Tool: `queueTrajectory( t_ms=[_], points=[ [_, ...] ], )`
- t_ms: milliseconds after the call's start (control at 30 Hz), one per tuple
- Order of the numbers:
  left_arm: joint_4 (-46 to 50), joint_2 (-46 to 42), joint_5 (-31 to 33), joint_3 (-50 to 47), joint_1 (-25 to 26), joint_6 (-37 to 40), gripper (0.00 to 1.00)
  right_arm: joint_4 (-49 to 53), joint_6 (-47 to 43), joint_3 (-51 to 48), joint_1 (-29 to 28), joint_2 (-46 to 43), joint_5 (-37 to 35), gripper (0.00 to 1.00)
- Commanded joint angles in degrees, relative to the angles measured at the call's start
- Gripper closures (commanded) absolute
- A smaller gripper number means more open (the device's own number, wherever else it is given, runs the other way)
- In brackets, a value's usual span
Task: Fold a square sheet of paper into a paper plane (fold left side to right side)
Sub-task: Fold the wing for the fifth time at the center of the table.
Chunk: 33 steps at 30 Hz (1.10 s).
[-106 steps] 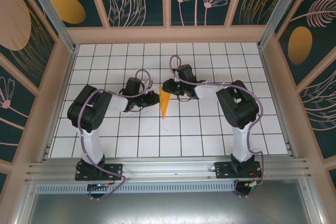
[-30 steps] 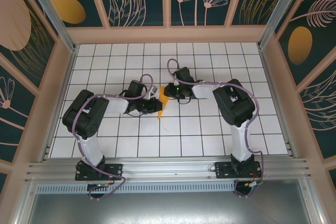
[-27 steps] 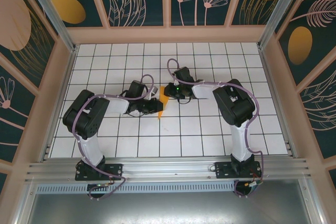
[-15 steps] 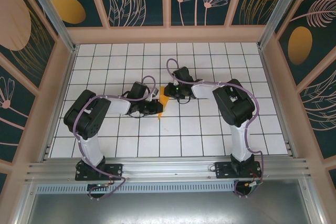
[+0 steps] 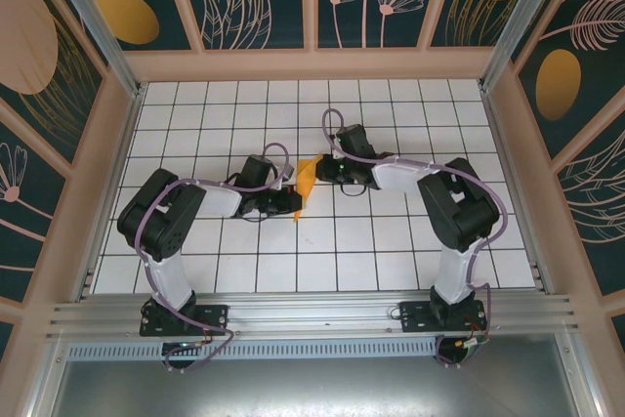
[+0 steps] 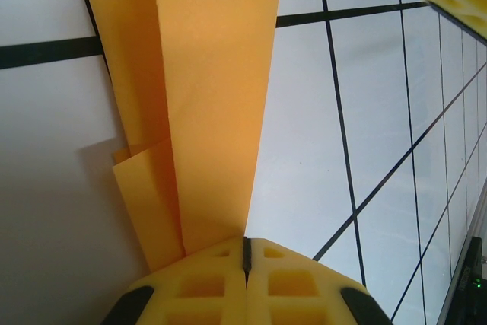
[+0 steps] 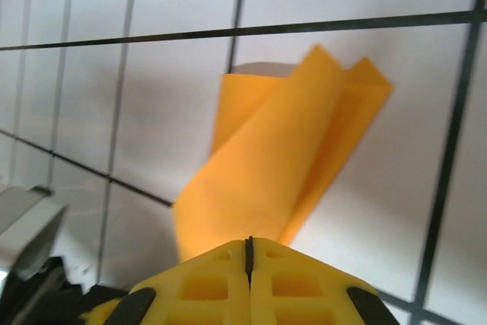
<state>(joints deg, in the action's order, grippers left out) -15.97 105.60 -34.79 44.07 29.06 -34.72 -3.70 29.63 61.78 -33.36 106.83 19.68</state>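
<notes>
no writing, label or number is legible in any view

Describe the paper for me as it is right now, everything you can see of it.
The paper is thin, plain orange-yellow, folded into a narrow layered wedge with lengthwise creases, its tip toward the arms. It sits over the middle of the white gridded table. The left gripper is shut on its narrow end, the right gripper on its wide end, where the layers splay and curl upward.

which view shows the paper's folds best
Left wrist: the paper is large and sharp there, layers and edges plain. Right wrist shows a blurred, curled end. Top external shows it as a small wedge.
</notes>
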Motion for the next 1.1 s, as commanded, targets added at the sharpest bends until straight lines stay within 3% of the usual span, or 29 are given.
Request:
queueTrajectory(
  t_ms=[0, 567, 1067],
  points=[
    [5.8, 1.1, 3.9, -2.3, 0.1, 1.0, 0.99, -3.9, -0.8, -1.6, -2.3, -0.7, 4.0, 0.95],
    [6.6, 1.1, 4.0, -2.0, 0.1, 1.7, 1.00, -4.0, -2.3, 1.4, -3.3, 8.0, 2.4, 0.95],
    [7.6, 1.4, 4.9, -2.4, 0.1, 2.8, 1.00, 0.3, -7.4, 6.4, 1.7, 11.4, -0.3, 0.95]
  ],
)
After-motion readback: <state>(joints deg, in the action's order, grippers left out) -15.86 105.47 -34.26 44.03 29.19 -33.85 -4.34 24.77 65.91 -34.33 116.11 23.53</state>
